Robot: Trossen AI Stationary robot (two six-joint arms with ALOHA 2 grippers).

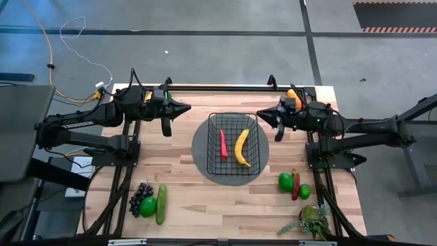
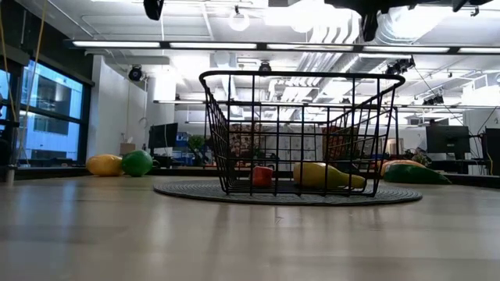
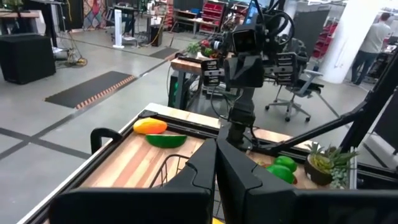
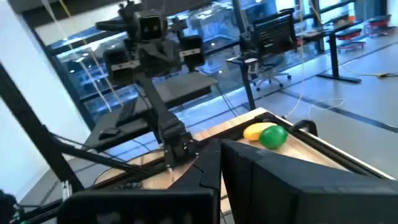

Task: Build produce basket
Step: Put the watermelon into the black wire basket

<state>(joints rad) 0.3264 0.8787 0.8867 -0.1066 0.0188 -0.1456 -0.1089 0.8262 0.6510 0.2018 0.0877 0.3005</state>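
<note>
The black wire basket (image 1: pixel 232 142) stands on a dark grey round mat (image 1: pixel 202 156) at the table's middle. A red chili (image 1: pixel 223 143) and a yellow banana (image 1: pixel 242 147) lie on its floor; both also show in the low view, the chili (image 2: pixel 262 176) and the banana (image 2: pixel 328 175). My left gripper (image 1: pixel 187 106) is shut and empty, held above the table just beyond the basket's far left corner. My right gripper (image 1: pixel 260 114) is shut and empty, above the basket's far right corner. The two grippers point at each other.
Purple grapes (image 1: pixel 140 195), a green round fruit (image 1: pixel 148 207) and a cucumber (image 1: pixel 162 203) lie near left. Two green fruits (image 1: pixel 285 181) and a red chili (image 1: pixel 295 186) lie near right, by a leafy plant (image 1: pixel 313 220). A watermelon slice (image 3: pixel 165 140) and an orange fruit (image 3: pixel 150 126) lie far right, a yellow and a green fruit (image 4: pixel 265 134) far left.
</note>
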